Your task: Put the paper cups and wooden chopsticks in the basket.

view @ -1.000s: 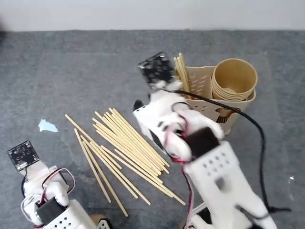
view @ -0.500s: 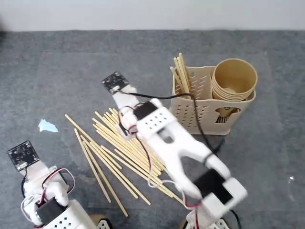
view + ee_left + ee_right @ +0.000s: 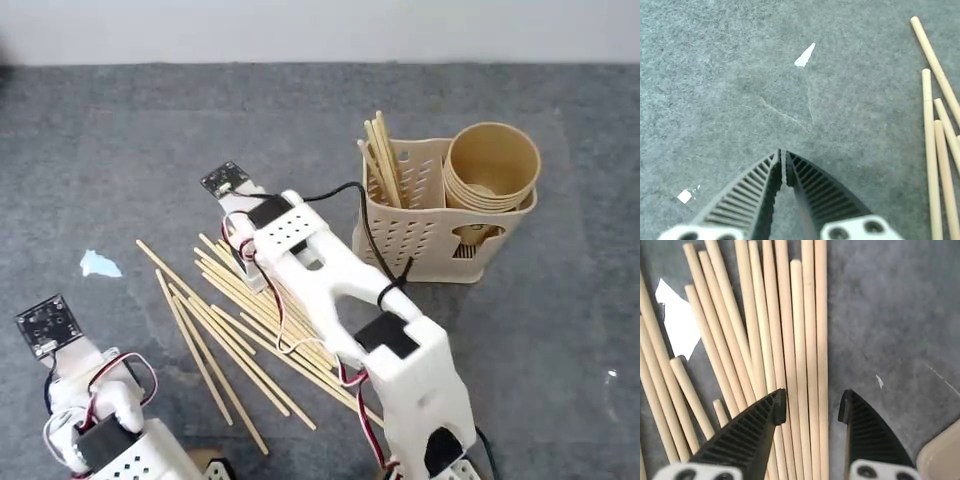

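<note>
While our right gripper (image 3: 811,407) hangs parted and empty over the loose wooden chopsticks (image 3: 790,315) on the grey mat (image 3: 150,130), our left gripper (image 3: 783,156) sits pinched closed on nothing. The paper cups (image 3: 492,165) are stacked in the basket (image 3: 430,235) beside upright chopsticks (image 3: 381,150).

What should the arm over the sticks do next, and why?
Probably lower the right gripper a little and close it on the chopsticks. Its jaws are open right above the pile, and many sticks lie outside the basket.
</note>
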`<action>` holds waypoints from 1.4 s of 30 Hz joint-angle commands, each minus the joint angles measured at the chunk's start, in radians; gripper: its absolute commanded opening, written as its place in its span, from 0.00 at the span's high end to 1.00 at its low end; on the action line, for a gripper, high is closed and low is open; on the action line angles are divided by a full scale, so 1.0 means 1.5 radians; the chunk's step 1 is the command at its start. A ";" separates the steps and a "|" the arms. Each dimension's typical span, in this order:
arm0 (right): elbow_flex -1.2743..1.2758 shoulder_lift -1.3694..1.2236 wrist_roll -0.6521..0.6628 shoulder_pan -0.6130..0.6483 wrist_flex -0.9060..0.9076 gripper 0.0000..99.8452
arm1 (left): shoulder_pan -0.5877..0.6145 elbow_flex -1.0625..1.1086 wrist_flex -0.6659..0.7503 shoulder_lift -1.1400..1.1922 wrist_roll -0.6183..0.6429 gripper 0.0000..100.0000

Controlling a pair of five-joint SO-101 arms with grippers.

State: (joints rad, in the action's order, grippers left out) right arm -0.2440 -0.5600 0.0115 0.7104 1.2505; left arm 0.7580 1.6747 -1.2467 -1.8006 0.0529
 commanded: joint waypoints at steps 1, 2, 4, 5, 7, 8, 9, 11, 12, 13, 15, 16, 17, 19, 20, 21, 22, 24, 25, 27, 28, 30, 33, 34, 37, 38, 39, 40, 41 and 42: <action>-0.057 -0.013 -0.002 0.007 0.010 0.81 | -0.003 -0.003 0.013 -0.007 -0.007 0.99; -0.061 -0.022 -0.002 0.007 0.009 0.81 | -0.003 -0.003 0.013 -0.007 -0.007 0.99; -0.069 -0.041 -0.002 0.006 0.009 0.81 | -0.003 -0.003 0.013 -0.007 -0.007 0.99; -0.072 -0.051 -0.002 0.005 0.009 0.81 | -0.003 -0.003 0.013 -0.007 -0.007 0.99; -0.080 -0.071 -0.002 0.003 0.009 0.81 | -0.003 -0.003 0.013 -0.007 -0.007 0.99; -0.084 -0.080 -0.002 0.002 0.010 0.81 | -0.003 -0.003 0.013 -0.007 -0.007 0.99; -0.088 -0.087 -0.002 -0.001 0.011 0.82 | -0.003 -0.003 0.013 -0.007 -0.007 0.99; -0.096 -0.100 -0.001 -0.010 0.010 0.87 | -0.003 -0.003 0.013 -0.007 -0.007 0.99; -0.102 -0.104 0.007 -0.015 0.010 0.91 | -0.003 -0.003 0.013 -0.007 -0.007 0.99; -0.108 -0.108 0.021 -0.019 0.010 0.94 | -0.003 -0.003 0.013 -0.007 -0.007 0.99; -0.113 -0.112 0.041 -0.024 0.010 0.98 | -0.003 -0.003 0.013 -0.007 -0.007 0.99; -0.113 -0.113 0.043 -0.026 0.011 0.99 | -0.003 -0.003 0.013 -0.007 -0.007 0.99; -0.113 -0.113 0.044 -0.027 0.013 0.99 | -0.003 -0.003 0.013 -0.007 -0.007 0.99; -0.113 -0.113 0.044 -0.029 0.016 0.99 | -0.003 -0.003 0.013 -0.007 -0.007 0.99; -0.113 -0.113 0.044 -0.030 0.016 0.99 | -0.003 -0.003 0.013 -0.007 -0.007 0.99; -0.113 -0.111 0.045 -0.031 0.017 0.99 | -0.003 -0.003 0.013 -0.007 -0.007 0.99; -0.111 -0.110 0.045 -0.031 0.018 0.99 | -0.003 -0.003 0.013 -0.007 -0.007 0.99; -0.116 -0.107 0.045 -0.031 0.037 0.99 | -0.003 -0.003 0.013 -0.007 -0.007 0.99; -0.117 -0.104 0.045 -0.031 0.048 0.99 | -0.003 -0.003 0.013 -0.007 -0.007 0.99; -0.120 -0.088 0.045 -0.030 0.066 0.99 | -0.003 -0.003 0.013 -0.007 -0.007 0.99; -0.121 -0.076 0.045 -0.030 0.075 0.99 | -0.003 -0.003 0.013 -0.007 -0.007 0.99; -0.122 -0.044 0.045 -0.030 0.097 0.99 | -0.003 -0.003 0.013 -0.007 -0.007 0.99; -0.122 0.013 0.045 -0.028 0.132 0.99 | -0.003 -0.003 0.013 -0.007 -0.007 0.99; -0.122 0.031 0.045 -0.027 0.146 0.99 | -0.003 -0.003 0.013 -0.007 -0.007 0.99; -0.122 0.085 0.045 -0.025 0.184 0.99 | -0.003 -0.003 0.013 -0.007 -0.007 0.99; -0.122 0.103 0.045 -0.025 0.197 0.99 | -0.003 -0.003 0.013 -0.007 -0.007 0.99; -0.122 0.122 0.045 -0.026 0.210 0.99 | -0.003 -0.003 0.013 -0.007 -0.007 0.99; -0.122 0.141 0.045 -0.026 0.224 0.99 | -0.003 -0.003 0.013 -0.007 -0.007 0.99; -0.122 0.158 0.045 -0.026 0.237 0.99 | -0.003 -0.003 0.013 -0.007 -0.007 0.99; -0.122 0.176 0.045 -0.026 0.250 0.99 | -0.003 -0.003 0.013 -0.007 -0.007 0.99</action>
State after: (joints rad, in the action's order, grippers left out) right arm -0.4035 -0.4266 0.0729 0.6767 1.5696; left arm 0.7580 1.6747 -1.2467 -1.8006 0.0529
